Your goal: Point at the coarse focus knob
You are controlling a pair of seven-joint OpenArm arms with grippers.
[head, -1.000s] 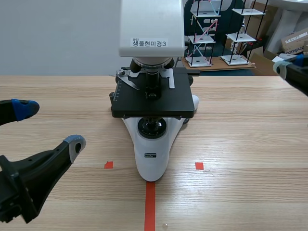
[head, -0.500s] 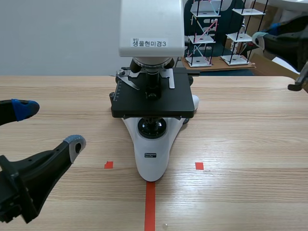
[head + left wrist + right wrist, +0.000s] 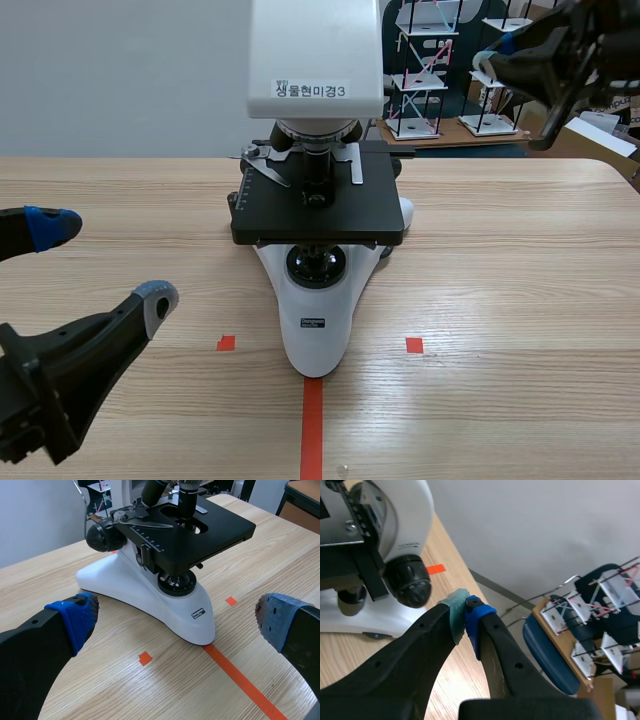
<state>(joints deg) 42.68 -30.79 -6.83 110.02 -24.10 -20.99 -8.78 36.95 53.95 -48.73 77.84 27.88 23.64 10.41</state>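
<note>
Both arms are matte black, smooth-surfaced; the left pincer (image 3: 100, 262) has two thick, curved black fingers (image 3: 30, 650), each tipped with a soft, dotted pad, one blue, the other blue-grey; the right pincer (image 3: 466, 607) has the same heavy black fingers, one pad grey-green, the other bright blue.

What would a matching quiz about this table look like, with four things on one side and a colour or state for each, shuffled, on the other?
1. left tool
2. right tool
3. coarse focus knob
4. tape line

A. black, at the side of the microscope
B. shut, raised
C. orange-red, flat on the table
D. open, low

Pairs: 1-D, 2-B, 3-A, 4-C
</note>
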